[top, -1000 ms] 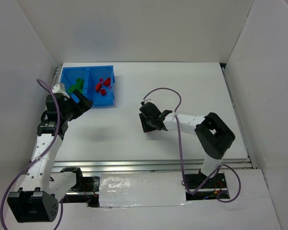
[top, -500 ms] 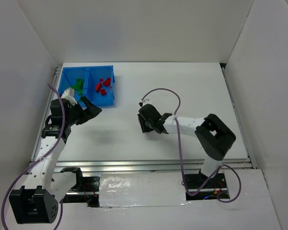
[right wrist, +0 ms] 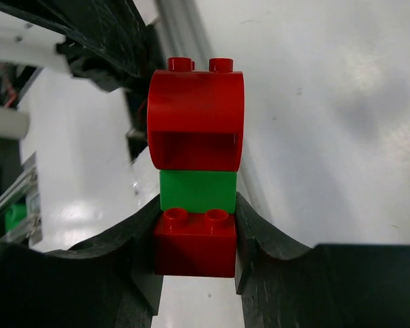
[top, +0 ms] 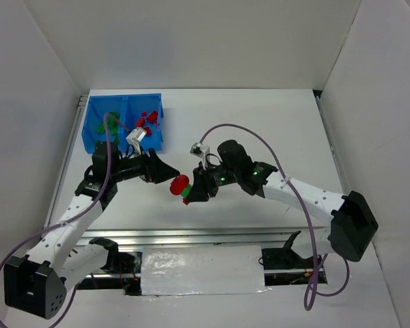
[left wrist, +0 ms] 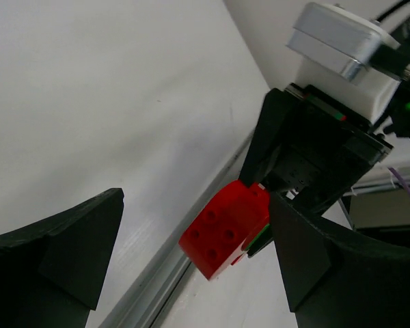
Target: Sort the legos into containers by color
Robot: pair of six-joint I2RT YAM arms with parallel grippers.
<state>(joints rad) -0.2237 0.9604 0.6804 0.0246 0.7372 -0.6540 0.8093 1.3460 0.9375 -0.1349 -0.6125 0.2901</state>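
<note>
My right gripper is shut on a stack of legos, held above the table's middle. In the right wrist view the gripper clamps a red brick. A green brick and a red arched brick are joined to it. My left gripper is open, its jaws wide on either side of the stack's red end without touching it. The blue bin stands at the back left. Green legos lie in its left compartment and red legos in its right.
White walls enclose the table on three sides. A metal rail runs along the near edge. The right arm's purple cable loops over the middle. The left arm's cable passes over the bin.
The left gripper has swung from beside the bin to the table's middle. The right arm has stretched left and now holds the red and green stack up between the left jaws.
</note>
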